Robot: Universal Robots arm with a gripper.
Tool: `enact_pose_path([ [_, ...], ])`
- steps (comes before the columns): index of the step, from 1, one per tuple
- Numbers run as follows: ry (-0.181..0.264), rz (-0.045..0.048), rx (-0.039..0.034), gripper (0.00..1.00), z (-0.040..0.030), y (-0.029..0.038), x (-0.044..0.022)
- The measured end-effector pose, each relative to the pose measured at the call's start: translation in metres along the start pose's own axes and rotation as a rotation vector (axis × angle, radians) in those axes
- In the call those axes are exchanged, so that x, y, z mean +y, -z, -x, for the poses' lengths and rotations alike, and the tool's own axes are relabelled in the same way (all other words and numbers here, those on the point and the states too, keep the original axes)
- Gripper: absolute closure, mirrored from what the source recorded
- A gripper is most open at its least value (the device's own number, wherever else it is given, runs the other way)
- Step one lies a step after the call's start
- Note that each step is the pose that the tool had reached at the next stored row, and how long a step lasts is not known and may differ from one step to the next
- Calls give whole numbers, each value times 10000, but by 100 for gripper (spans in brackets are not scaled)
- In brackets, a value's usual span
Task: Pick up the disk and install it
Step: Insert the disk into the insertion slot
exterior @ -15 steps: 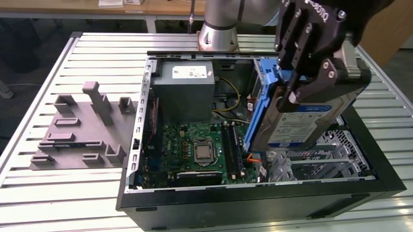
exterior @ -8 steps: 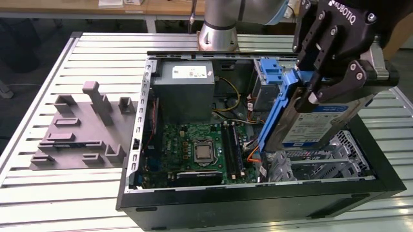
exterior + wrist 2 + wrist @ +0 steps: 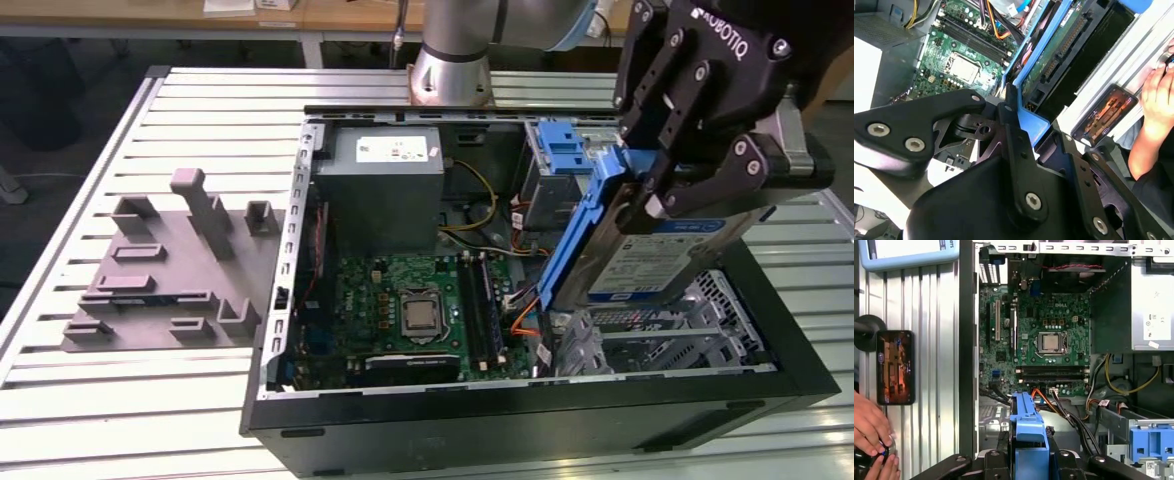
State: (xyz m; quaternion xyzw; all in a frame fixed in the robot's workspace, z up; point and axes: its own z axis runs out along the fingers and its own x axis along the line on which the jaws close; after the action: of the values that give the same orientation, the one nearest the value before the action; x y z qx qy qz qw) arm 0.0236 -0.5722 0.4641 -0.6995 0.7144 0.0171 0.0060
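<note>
disk (image 3: 671, 256): silver metal, blue plastic rails (image 3: 583, 235); claw (image 3: 643, 178): matt black; table (image 3: 200, 110): ribbed metal.

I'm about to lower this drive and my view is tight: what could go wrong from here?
1. The disk hangs tilted in the gripper above the drive cage. Lowered askew, its blue rails could jam on the cage edge.
2. The orange and black cables lie beside the cage and could get pinched.
3. A person's hand is at the table beside the case, possibly within the arm's sweep.
</note>
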Motion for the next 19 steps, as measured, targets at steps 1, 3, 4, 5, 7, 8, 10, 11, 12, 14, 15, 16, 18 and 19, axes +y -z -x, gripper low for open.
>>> enact_pose_path([
  [1,13,1,2,64,-2,-7,-15],
  [3,29,2,4,64,-5,-20,-64],
  [4,30,2,4,64,-6,-26,-92],
  [5,31,2,6,64,-8,-31,-123],
  [7,30,2,4,64,-10,-43,-177],
  [8,31,2,4,64,-10,-48,-197],
  [10,31,2,7,64,-10,-51,-211],
  [11,30,2,7,64,-10,-51,-211],
  [12,30,2,6,64,-11,-53,-214],
  [14,31,2,5,64,-11,-56,-231],
  [15,31,2,4,64,-11,-58,-248],
  [16,32,1,3,64,-11,-62,-268],
  [18,30,1,3,64,-10,-69,-317],
  [19,31,2,2,64,-10,-74,-342],
])
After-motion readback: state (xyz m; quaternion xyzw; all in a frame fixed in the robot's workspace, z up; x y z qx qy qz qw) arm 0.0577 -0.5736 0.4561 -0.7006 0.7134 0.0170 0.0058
